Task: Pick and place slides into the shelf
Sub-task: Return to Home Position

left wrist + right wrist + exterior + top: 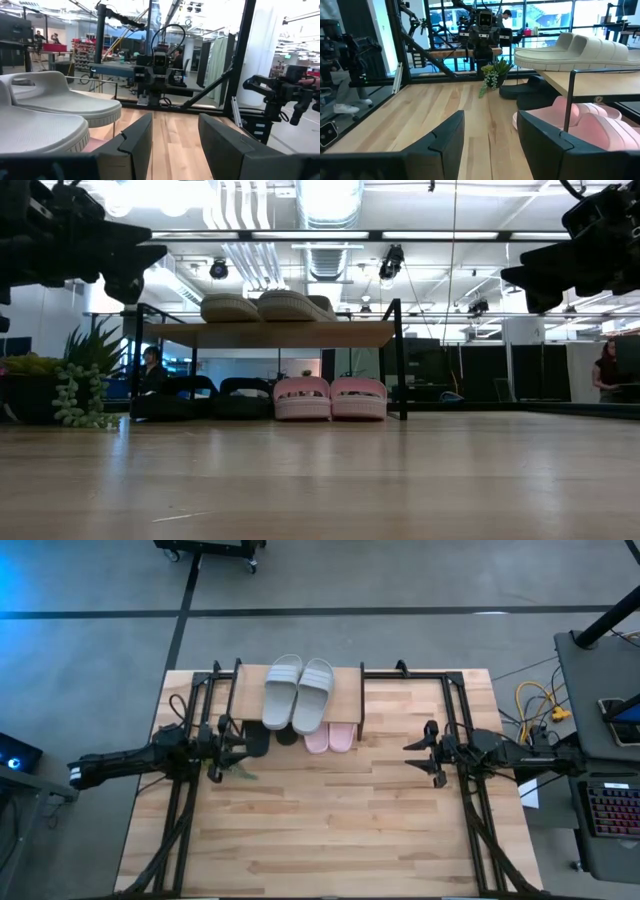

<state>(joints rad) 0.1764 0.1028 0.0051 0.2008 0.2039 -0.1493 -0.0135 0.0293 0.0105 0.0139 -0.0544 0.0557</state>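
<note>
On the shelf (248, 690) rests the grey-green pair (298, 692); pink pair (330, 738) and, seemingly, black pair (260, 740) beneath. Left gripper (228, 738) and right gripper (413, 753) flank it, jaws apart; a careless swing home could clip its legs.

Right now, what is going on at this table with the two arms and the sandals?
The grey-green rubber slide pair lies on top of the small wooden-plank shelf with black metal legs. Under it stand the pale pink rubber pair and, beside it, the black rubber pair. The left arm and the right arm hang above the table, one on each side of the shelf, jaws open and empty.
</note>
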